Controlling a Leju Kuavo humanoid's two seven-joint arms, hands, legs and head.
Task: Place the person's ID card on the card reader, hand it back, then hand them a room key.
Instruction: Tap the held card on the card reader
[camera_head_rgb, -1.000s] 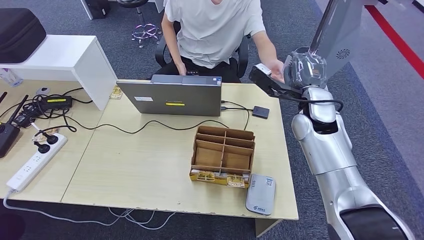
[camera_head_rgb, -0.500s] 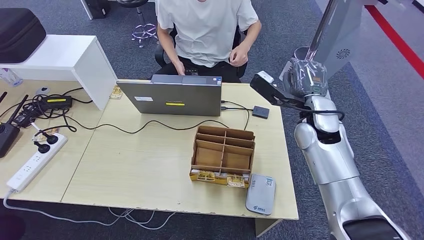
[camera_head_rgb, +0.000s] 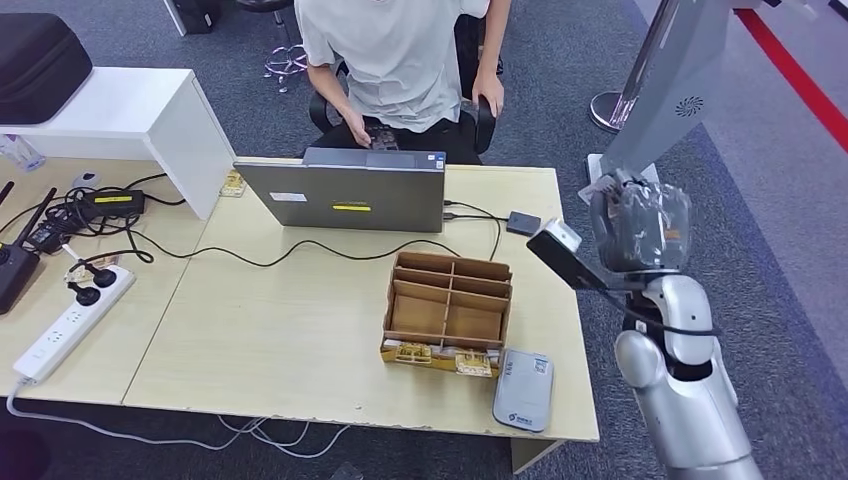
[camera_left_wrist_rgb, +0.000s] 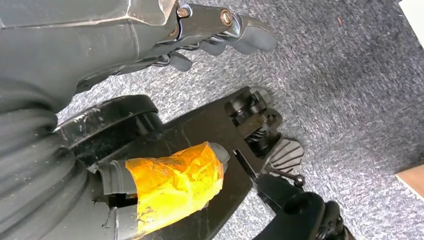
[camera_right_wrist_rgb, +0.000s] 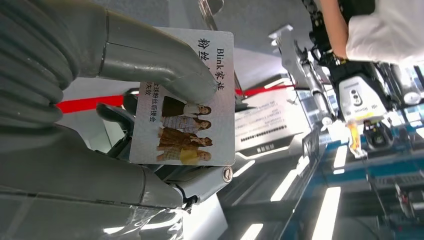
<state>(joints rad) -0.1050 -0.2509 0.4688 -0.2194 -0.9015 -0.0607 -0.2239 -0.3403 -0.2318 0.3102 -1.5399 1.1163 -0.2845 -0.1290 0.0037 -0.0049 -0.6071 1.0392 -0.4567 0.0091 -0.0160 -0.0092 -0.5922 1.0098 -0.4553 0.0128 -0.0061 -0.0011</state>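
Between the seated person in a white T-shirt (camera_head_rgb: 400, 60) and the flat grey card reader (camera_head_rgb: 522, 389) at the near edge of the pale wooden table (camera_head_rgb: 280, 330) stand an open grey laptop (camera_head_rgb: 345, 192) and a brown cardboard divided organiser box (camera_head_rgb: 447, 312). The right hand (camera_right_wrist_rgb: 125, 100), which was up by the person's hand a second ago, has drawn back beside the table's right edge and pinches the glossy white ID card printed with four figures (camera_right_wrist_rgb: 187, 110) under its thick grey thumb. The left hand (camera_left_wrist_rgb: 210, 35) hangs over speckled grey carpet (camera_left_wrist_rgb: 350, 100), dark fingers stretched out, holding nothing.
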